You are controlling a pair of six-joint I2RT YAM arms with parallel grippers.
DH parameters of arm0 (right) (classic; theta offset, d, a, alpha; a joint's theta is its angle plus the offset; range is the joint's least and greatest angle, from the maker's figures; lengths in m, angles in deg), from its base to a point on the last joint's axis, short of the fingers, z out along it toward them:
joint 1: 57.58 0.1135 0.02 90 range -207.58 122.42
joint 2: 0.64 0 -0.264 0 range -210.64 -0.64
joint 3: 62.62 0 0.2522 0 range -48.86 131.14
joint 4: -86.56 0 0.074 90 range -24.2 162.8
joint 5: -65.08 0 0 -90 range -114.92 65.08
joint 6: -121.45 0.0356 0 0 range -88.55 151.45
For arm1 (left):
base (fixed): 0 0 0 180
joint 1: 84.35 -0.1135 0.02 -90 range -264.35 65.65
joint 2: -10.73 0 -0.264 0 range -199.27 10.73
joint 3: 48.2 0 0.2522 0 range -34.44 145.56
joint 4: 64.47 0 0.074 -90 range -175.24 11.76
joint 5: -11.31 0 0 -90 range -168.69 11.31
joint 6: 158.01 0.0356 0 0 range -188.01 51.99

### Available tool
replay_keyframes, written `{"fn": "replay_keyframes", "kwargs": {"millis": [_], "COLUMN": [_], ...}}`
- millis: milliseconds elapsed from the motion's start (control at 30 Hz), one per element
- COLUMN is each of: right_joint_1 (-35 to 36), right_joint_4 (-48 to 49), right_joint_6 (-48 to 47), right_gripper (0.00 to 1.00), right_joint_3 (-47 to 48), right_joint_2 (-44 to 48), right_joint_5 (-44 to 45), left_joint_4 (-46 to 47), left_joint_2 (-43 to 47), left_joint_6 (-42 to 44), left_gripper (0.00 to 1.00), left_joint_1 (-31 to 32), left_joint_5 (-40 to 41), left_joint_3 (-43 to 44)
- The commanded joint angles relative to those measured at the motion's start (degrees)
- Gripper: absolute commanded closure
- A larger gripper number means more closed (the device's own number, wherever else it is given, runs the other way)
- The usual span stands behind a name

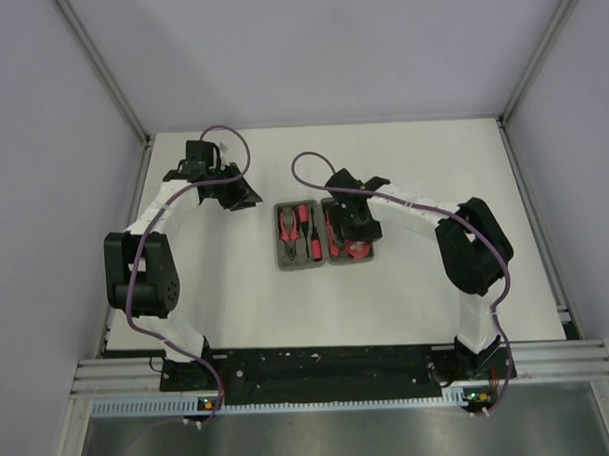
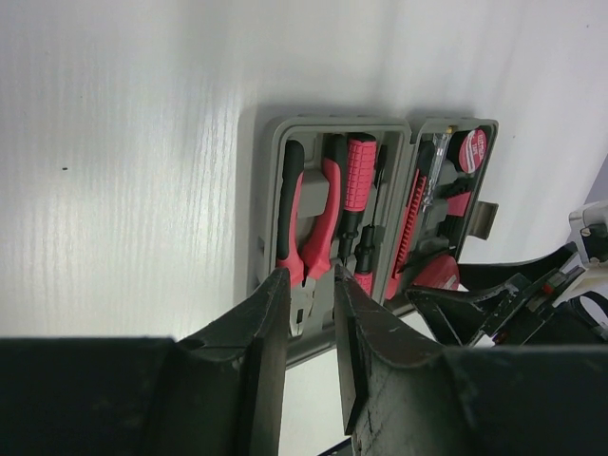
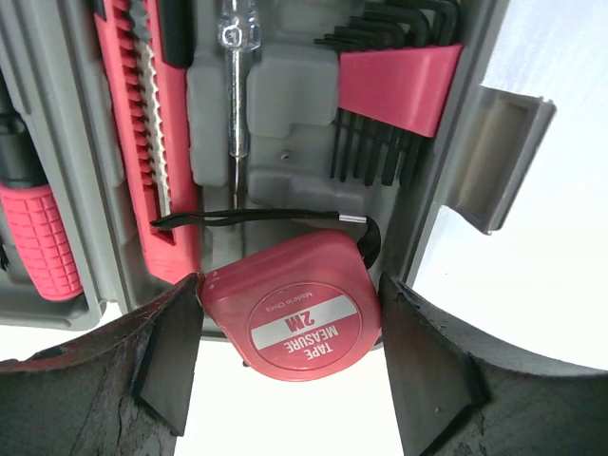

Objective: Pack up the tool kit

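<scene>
The grey tool kit case (image 1: 298, 264) lies open in the middle of the table. Its left half holds red-and-black pliers (image 2: 304, 223) and screwdrivers (image 2: 359, 176). The right half holds a red knife (image 3: 142, 123), a clear-handled tester screwdriver (image 3: 234, 85) and hex keys (image 3: 394, 85). My right gripper (image 3: 290, 285) is over that half, shut on the red tape measure (image 3: 294, 318), which overhangs the case's near edge. My left gripper (image 2: 311, 275) is left of the case, its jaws a narrow gap apart with nothing between them.
The case's grey latch tab (image 3: 503, 152) sticks out on its right side. White walls and metal frame posts (image 1: 104, 75) bound the table. A purple cable (image 1: 313, 173) loops above the right arm.
</scene>
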Motion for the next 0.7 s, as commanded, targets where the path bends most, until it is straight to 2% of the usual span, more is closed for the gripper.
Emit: {"fn": "replay_keyframes", "kwargs": {"millis": [0,667], "right_joint_1": [0.17,1.84], "right_joint_4": [3.73,12.6], "right_joint_6": [3.57,11.14], "right_gripper": [0.74,0.77], "right_joint_3": [-1.51,-8.37], "right_joint_2": [2.86,6.02], "right_joint_5": [5.36,16.35], "left_joint_4": [0.78,0.87], "left_joint_2": [1.03,0.76], "left_joint_6": [-0.12,-0.21], "left_gripper": [0.7,0.7], "left_joint_1": [-0.25,-0.25], "left_joint_5": [-0.67,-1.02], "left_joint_3": [-0.42,-0.6]}}
